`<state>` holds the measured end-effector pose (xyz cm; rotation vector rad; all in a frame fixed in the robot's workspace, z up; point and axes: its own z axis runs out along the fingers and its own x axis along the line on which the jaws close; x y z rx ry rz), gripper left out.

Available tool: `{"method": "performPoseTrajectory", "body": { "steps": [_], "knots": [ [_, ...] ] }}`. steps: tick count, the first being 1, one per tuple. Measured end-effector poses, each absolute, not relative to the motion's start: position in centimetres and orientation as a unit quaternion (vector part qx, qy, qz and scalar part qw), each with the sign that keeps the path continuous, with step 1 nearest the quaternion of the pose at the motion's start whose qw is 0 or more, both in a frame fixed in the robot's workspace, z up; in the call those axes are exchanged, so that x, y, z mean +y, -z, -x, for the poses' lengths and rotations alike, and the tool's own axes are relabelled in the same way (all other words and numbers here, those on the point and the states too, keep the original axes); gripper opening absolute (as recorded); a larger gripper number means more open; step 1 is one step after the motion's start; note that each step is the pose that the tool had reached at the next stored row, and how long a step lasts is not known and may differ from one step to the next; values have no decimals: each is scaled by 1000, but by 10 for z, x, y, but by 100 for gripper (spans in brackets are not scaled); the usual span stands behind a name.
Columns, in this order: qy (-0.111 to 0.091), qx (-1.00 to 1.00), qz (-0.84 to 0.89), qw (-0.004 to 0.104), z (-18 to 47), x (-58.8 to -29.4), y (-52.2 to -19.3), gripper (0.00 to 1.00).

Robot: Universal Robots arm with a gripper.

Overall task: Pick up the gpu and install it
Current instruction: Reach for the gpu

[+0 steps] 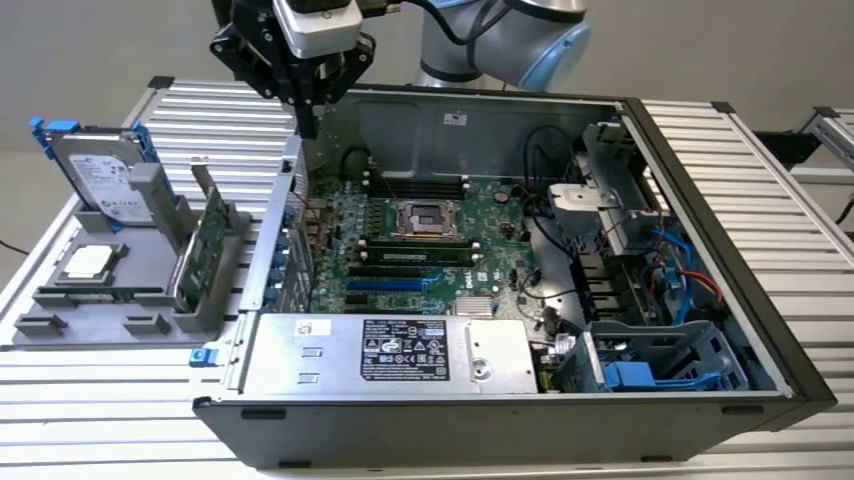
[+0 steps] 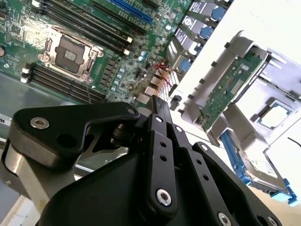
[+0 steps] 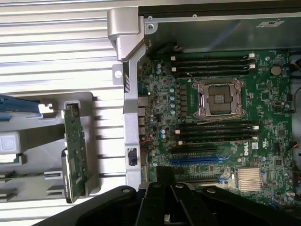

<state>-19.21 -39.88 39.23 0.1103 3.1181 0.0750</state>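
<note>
The gpu (image 1: 211, 245) is a green card standing on edge in a grey holder (image 1: 134, 320), left of the open computer case in the exterior view. Both wrist views show the gpu (image 3: 75, 148) (image 2: 229, 89) in that holder, its silver bracket at one end. My gripper (image 1: 308, 128) hangs above the case's wall nearest the holder, higher than the gpu and apart from it. Its black fingers (image 2: 157, 110) lie together with nothing between them. The gripper (image 3: 164, 172) points down at the edge of the green motherboard (image 3: 211, 132), close to a blue card slot (image 3: 193, 161).
In the holder also stand a silver hard drive in a blue frame (image 1: 100, 175), a processor chip (image 1: 87, 262) and a thin memory stick (image 1: 100, 293). Inside the case are a power supply (image 1: 387, 350), cables (image 1: 667, 265) and a drive cage (image 1: 654, 365). Ribbed metal table (image 1: 747, 170) surrounds everything.
</note>
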Motion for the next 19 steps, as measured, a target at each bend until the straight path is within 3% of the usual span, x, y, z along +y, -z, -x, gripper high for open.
{"method": "performPoseTrajectory", "body": {
  "steps": [19],
  "knots": [
    [-24, 999, -35, 10, 209, -399, -392, 0]
  ]
}}
